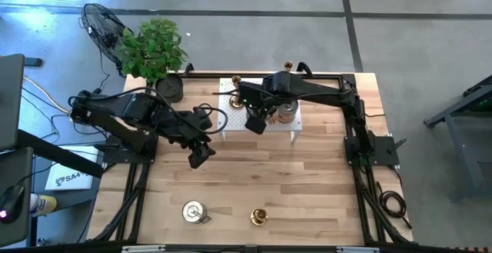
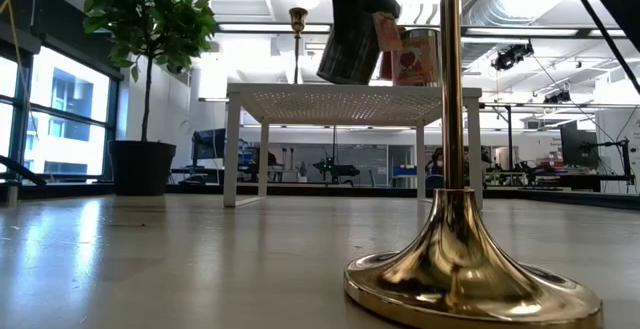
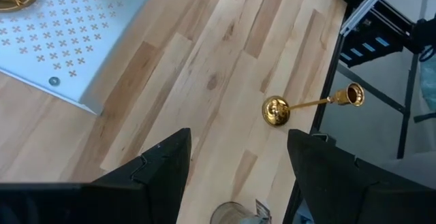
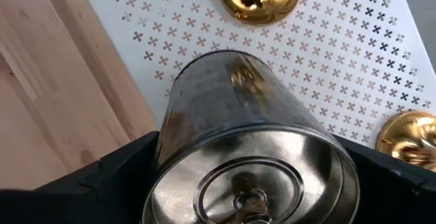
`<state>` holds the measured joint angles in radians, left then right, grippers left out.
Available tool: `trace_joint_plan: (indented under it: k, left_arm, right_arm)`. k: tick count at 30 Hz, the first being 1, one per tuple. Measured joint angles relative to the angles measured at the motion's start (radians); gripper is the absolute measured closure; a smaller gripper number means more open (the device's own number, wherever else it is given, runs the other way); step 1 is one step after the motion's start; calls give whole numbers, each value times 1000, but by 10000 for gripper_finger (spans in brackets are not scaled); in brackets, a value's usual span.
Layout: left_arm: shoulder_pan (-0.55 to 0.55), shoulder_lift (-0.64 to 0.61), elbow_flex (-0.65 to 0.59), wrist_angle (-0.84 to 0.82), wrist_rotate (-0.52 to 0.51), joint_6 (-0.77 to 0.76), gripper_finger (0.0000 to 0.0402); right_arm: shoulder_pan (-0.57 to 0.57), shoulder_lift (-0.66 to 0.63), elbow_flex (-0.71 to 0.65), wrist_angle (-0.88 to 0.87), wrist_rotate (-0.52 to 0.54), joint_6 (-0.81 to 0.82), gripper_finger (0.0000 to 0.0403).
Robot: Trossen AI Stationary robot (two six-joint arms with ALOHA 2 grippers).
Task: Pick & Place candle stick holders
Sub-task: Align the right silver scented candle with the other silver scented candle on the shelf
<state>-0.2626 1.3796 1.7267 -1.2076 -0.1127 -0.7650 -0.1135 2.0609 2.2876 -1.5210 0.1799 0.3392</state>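
My right gripper [image 1: 255, 122] holds a silver-grey cylinder holder [image 4: 238, 135] over the near left edge of the white perforated stand [image 1: 231, 103]. On the stand are two gold sticks [image 1: 236, 80] [image 1: 288, 67] and another silver cylinder [image 1: 287, 111]. My left gripper [image 1: 201, 156] is open and empty above the bare wood, left of the stand. A silver cylinder [image 1: 192, 211] and a gold stick [image 1: 259, 218] stand on their bases near the table's near edge. Both also show in the left wrist view, the stick [image 3: 276, 110] and the cylinder [image 3: 238, 214]. My right gripper pinches the silver cylinder by its round side wall [image 4: 170, 149] between the two fingers [image 4: 116, 173], near the end that faces the wrist. The fingers come from above, slanting down. The cylinder is lifted clear of the stand and tilted, its other end toward the stand's top.
A potted plant [image 1: 154, 49] stands at the table's far left corner. The white stand [image 2: 350, 94] stands on legs at the far middle. The wood between the stand and the near-edge holders is bare. In the low view the near gold stick [image 2: 455, 259] fills the foreground.
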Motion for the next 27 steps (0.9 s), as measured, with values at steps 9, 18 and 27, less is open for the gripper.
trace_joint_plan:
  k: [9,18,27]
  left_arm:
    - [0,0,0,0,0,0,160]
    - [-2,0,0,0,0,0,160]
    - [-34,0,0,1,-21,0,160]
  right_arm:
    - [0,-1,0,9,0,-2,32]
    - [0,-3,0,17,3,-7,24]
    - [2,-15,40,-9,18,-7,23]
